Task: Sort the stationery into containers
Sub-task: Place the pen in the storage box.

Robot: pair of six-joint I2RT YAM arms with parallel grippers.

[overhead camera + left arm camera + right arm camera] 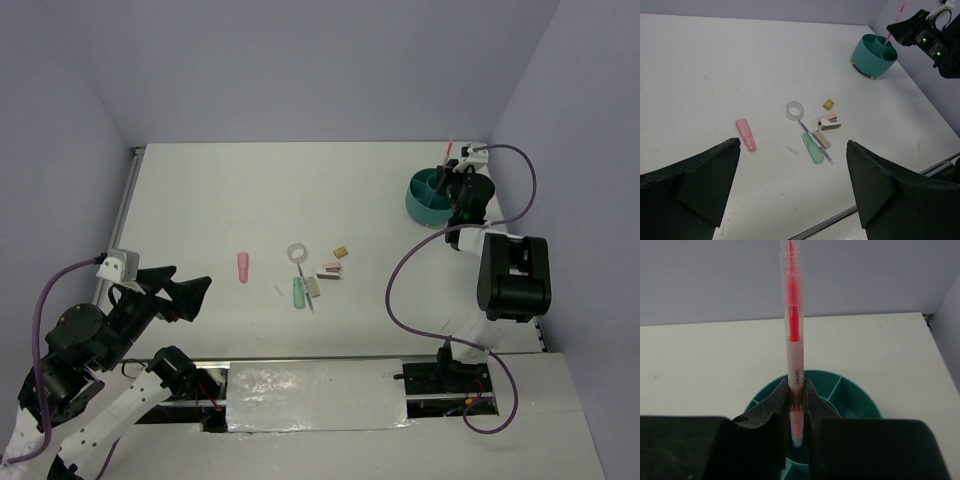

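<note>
Desk [220, 200]: white, faint grey scuffs.
Organiser [866, 59]: teal, yellowish feet.
Pen [794, 347]: translucent pink barrel, red core, black lettering.
Short stub [746, 135]: pink.
Second stub [811, 148]: mint green.
Tape ring [795, 110]: whitish, translucent.
Small block [828, 104]: tan.
Larger block [828, 122]: pink top, grey body.
Left fingers [695, 182], right fingers [771, 412]: black.
Cables [400, 290]: purple.
</note>
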